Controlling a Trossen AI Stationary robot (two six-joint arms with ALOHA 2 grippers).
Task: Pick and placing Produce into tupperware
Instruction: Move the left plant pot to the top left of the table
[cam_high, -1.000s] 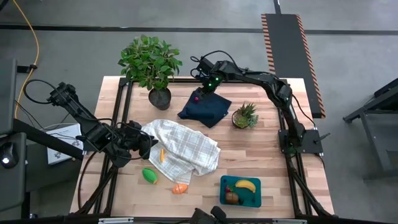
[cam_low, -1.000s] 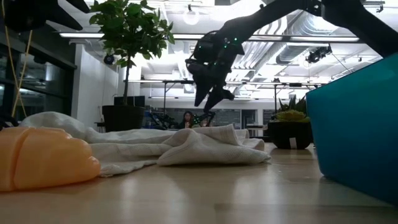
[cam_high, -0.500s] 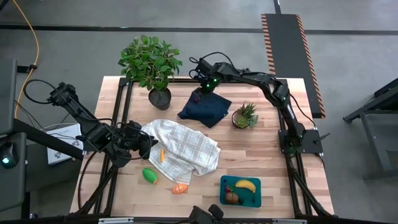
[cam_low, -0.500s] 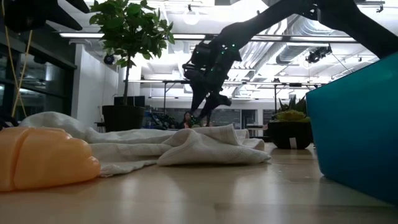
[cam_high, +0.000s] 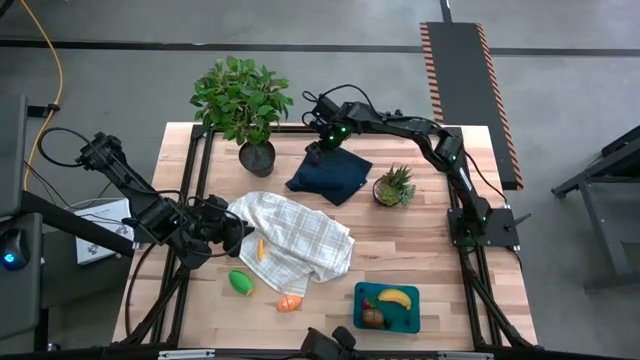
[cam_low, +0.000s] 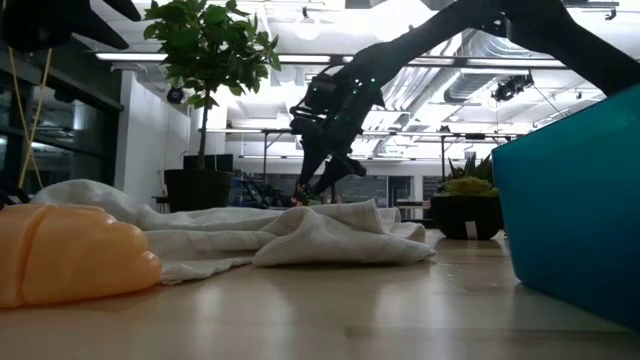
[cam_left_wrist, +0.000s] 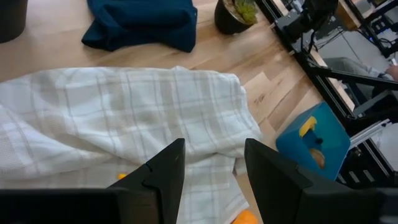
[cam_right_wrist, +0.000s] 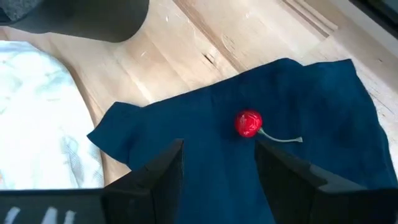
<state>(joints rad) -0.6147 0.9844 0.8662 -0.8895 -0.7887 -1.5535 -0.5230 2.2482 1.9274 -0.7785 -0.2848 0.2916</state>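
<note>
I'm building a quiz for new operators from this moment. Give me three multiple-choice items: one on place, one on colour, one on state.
1. Where does the red cherry lie?
A. on the navy cloth
B. in the tupperware
C. on the checked towel

2. What colour is the tupperware?
A. red
B. teal
C. white

3. How is the right tool?
A. shut on the cherry
B. open above the cloth
C. holding a banana

A, the right wrist view shows it there; B, seen from above; B, its fingers stand apart, empty.
</note>
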